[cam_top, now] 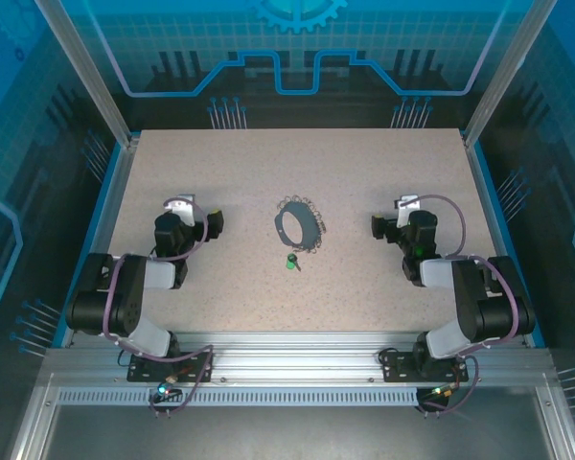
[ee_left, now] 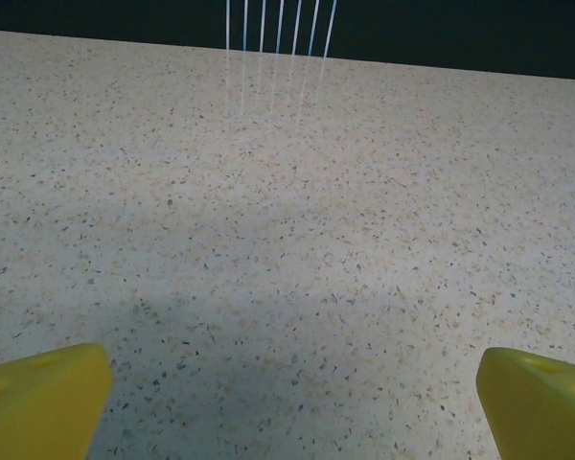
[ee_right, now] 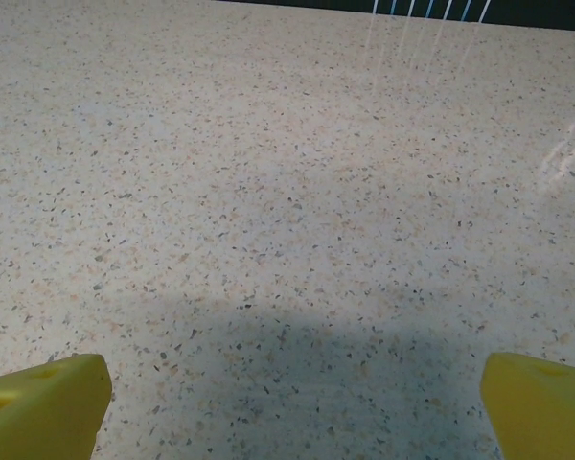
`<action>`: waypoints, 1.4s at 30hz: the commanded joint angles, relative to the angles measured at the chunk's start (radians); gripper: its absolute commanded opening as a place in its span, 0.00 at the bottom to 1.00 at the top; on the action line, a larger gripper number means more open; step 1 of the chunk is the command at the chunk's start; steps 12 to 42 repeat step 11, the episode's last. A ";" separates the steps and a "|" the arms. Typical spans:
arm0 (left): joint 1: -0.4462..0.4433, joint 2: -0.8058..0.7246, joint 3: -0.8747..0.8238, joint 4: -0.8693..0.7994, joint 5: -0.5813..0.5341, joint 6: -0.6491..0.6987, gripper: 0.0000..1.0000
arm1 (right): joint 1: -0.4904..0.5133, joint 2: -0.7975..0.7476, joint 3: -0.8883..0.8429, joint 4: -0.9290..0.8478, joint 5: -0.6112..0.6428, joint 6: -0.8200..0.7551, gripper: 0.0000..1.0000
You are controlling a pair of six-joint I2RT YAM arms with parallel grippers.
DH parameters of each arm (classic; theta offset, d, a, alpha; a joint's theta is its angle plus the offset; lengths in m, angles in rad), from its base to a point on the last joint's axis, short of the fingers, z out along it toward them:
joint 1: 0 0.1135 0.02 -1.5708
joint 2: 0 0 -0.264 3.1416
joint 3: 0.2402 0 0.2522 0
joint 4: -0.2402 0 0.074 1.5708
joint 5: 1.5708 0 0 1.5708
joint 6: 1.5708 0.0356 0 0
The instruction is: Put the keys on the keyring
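The keyring (cam_top: 297,226), a dark loop fringed with small silvery links, lies flat at the table's middle. Just in front of it rests the tiny dark key with its green tag (cam_top: 291,261), apart from the loop. My left gripper (cam_top: 190,215) sits low to the left of the loop, open, with nothing between its jaws. To the right of the loop my right gripper (cam_top: 402,218) is likewise open and empty. In the left wrist view the left gripper (ee_left: 292,407) has its yellow fingertips (ee_left: 40,398) wide apart over bare table. The right gripper (ee_right: 292,412) stands just as wide.
The speckled beige table (cam_top: 297,307) is bounded by a blue rim and metal posts at the back corners (cam_top: 125,134). A metal rail (cam_top: 287,359) runs along the near edge by the arm bases. Transparent walls enclose the sides and back.
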 commanded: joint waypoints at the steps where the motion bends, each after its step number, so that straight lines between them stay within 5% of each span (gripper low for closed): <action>1: 0.009 0.002 0.007 -0.009 0.016 0.015 0.99 | 0.009 -0.002 0.003 0.041 -0.011 -0.018 1.00; 42: 0.009 0.001 0.008 -0.011 0.016 0.016 0.99 | -0.005 0.000 0.014 0.023 -0.079 -0.028 1.00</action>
